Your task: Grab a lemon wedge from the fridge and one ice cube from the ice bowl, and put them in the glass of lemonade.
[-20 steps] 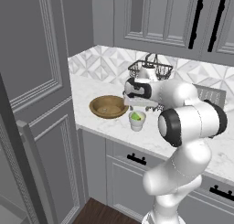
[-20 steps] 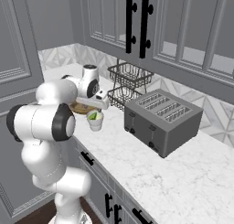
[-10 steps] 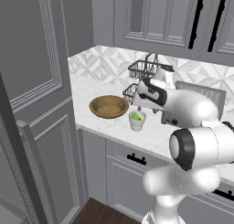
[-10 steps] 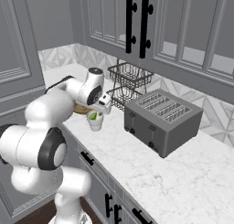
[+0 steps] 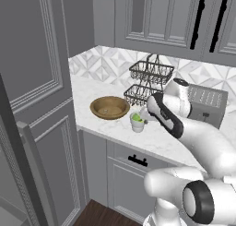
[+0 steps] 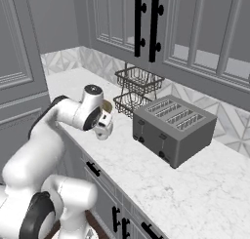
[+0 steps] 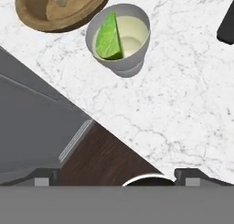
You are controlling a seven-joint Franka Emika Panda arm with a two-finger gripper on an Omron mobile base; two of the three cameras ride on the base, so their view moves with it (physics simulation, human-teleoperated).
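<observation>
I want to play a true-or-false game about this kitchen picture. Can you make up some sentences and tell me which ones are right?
1. The lemon wedge is in the glass. True.
2. The gripper is squeezing the glass. False: it is open and holds nothing.
3. The bowl sits beside the glass on the counter. True.
4. The toaster is lying on the floor. False: it stands on the counter.
5. The wire basket rack hangs from the cabinet. False: it stands on the counter by the wall.
</observation>
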